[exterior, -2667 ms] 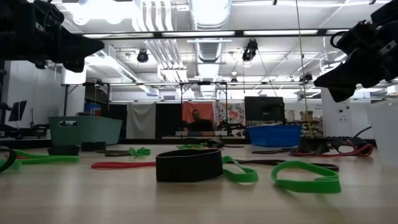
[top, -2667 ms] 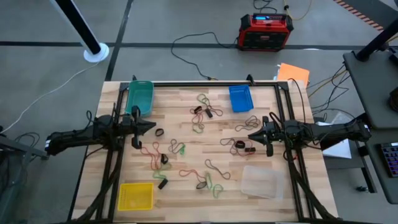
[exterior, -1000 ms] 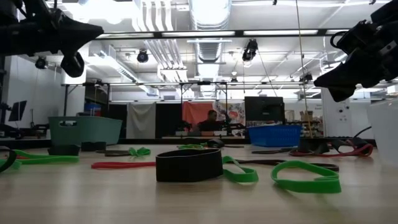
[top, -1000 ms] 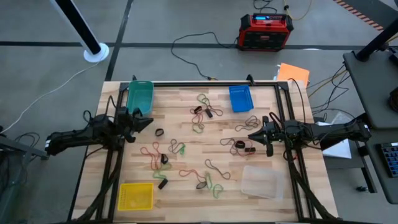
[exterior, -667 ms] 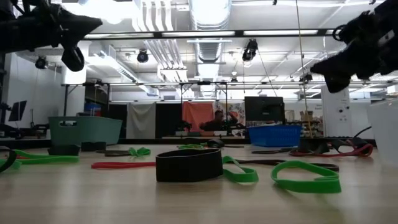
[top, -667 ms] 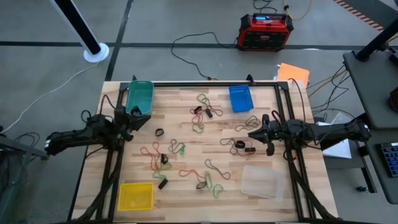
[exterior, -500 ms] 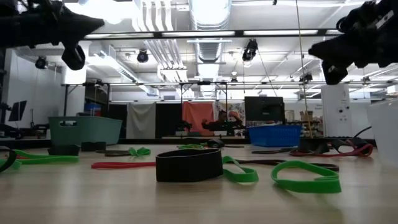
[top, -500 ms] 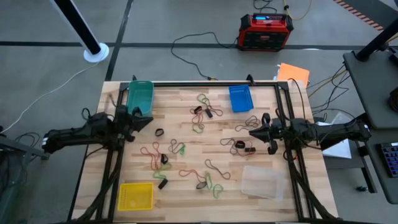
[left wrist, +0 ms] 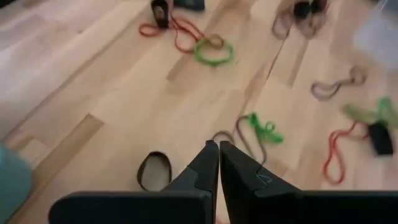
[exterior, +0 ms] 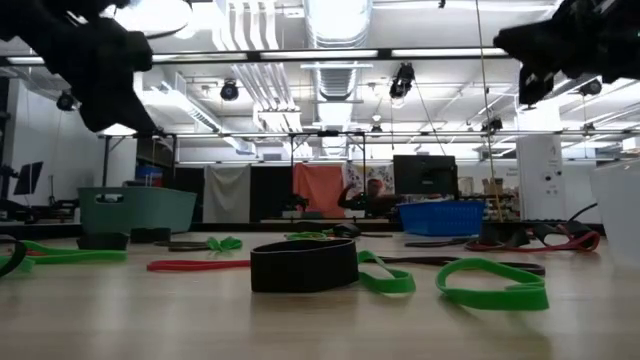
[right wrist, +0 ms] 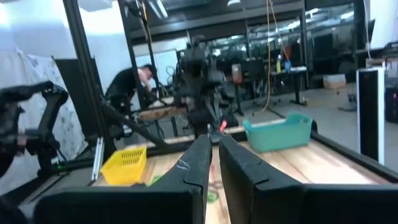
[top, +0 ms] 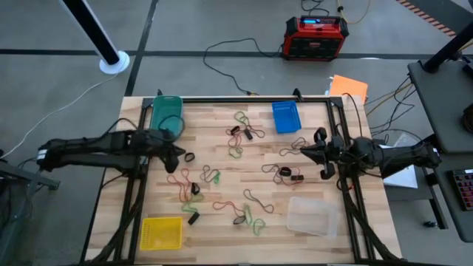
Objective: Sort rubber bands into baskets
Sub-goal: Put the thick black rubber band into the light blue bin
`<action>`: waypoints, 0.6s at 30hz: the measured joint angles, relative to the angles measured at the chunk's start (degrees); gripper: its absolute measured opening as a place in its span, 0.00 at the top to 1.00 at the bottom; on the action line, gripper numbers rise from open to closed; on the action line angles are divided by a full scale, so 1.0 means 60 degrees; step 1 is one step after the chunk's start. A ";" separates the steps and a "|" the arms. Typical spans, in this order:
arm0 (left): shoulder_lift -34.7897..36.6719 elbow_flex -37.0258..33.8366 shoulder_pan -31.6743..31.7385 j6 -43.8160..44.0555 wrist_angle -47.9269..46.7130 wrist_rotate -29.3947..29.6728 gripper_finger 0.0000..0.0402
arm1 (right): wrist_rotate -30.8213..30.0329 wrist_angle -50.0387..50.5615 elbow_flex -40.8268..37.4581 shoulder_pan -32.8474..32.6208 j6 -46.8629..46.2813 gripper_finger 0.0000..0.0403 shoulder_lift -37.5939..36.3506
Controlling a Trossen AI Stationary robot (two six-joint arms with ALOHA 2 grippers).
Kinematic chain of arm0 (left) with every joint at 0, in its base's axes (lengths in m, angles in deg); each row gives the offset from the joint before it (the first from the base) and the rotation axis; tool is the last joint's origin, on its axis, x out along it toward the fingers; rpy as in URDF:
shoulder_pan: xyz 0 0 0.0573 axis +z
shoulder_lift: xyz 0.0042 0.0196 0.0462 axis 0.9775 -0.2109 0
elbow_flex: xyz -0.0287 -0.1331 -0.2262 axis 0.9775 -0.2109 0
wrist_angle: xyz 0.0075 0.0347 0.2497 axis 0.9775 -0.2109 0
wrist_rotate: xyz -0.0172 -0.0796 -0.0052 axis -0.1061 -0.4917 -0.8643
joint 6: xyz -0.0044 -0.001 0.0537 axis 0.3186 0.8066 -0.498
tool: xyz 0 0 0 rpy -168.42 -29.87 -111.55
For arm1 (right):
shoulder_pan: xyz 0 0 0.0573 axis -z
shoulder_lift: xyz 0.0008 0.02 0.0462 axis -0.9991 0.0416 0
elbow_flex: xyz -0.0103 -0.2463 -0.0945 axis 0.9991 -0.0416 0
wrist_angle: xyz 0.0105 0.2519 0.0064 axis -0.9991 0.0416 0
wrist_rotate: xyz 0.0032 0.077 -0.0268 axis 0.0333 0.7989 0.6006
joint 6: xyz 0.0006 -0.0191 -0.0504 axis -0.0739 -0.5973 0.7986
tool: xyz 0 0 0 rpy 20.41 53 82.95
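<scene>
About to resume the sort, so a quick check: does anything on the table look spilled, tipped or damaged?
Nothing stands out. The thin rubber bands lie scattered flat on the wooden table, as expected before sorting. The teal, blue, yellow and clear plastic baskets all sit upright.

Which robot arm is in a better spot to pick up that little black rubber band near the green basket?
The left one, probably. Its end effector hangs close beside the black rubber band, near the green basket, fingers shut. The right end effector waits across the table, closer to the blue basket.
</scene>
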 joint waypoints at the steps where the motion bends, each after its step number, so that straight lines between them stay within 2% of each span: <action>1: -0.0240 0.0017 0.0000 -0.0191 -0.0005 -0.0005 1.00 | 0.0000 -0.0001 0.0100 0.0000 0.0035 0.93 0.0000; 8: -0.1655 0.0032 0.0000 -0.0745 0.0139 0.0059 0.96 | 0.0007 0.0274 0.0810 0.0000 0.0176 0.93 0.0004; 18: -0.3353 0.0032 0.0000 -0.0829 0.0553 0.0401 0.78 | -0.0003 0.2750 0.2045 0.0004 0.0488 0.93 0.0065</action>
